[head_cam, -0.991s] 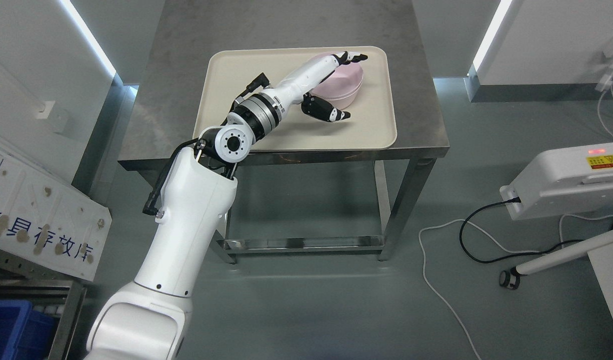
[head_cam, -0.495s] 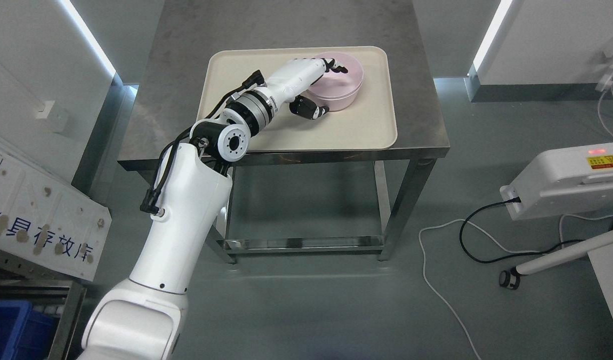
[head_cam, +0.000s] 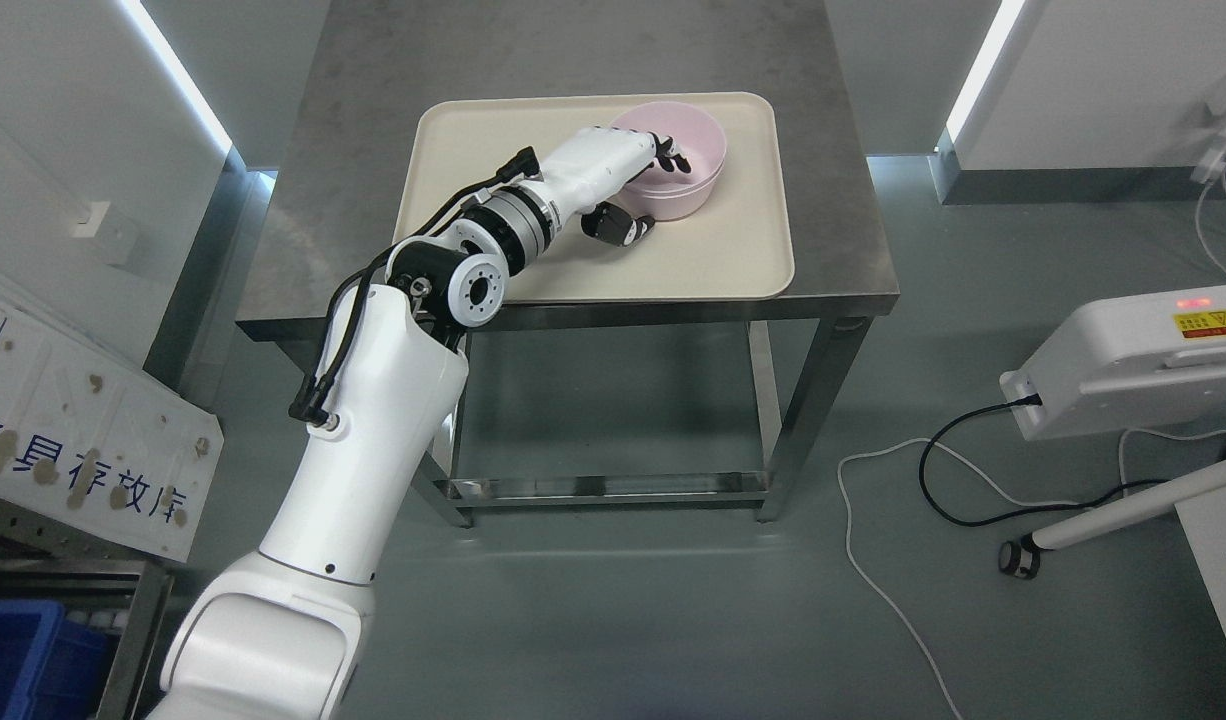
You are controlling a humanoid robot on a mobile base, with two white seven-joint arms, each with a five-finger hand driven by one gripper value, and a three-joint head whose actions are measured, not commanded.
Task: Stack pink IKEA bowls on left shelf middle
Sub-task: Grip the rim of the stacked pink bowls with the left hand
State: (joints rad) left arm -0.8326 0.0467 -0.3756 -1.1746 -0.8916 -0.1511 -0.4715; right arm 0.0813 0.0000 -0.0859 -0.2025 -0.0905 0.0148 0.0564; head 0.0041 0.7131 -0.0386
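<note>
A pink bowl (head_cam: pixel 691 165) sits upright in another at the far right of a cream tray (head_cam: pixel 493 150) on a steel table (head_cam: pixel 373 100). My left hand (head_cam: pixel 653 195) reaches in from the lower left and closes on the bowl's near-left rim. Its fingers (head_cam: pixel 670 160) curl over the rim into the bowl, and the thumb (head_cam: pixel 628 226) presses against the outside wall below. The forearm covers part of the tray and the bowl's left edge. Two nested bowls show. The right arm is out of the picture.
A white panel with printed signs (head_cam: pixel 73 440) leans at the left, above a metal frame holding a blue bin (head_cam: pixel 23 660). A white machine (head_cam: pixel 1133 360) stands at the right. Cables (head_cam: pixel 873 520) trail over the grey floor.
The left hand has drawn back from lying stretched across the bowl to its near-left rim. Its fingers have curled over the rim, with the thumb closing underneath.
</note>
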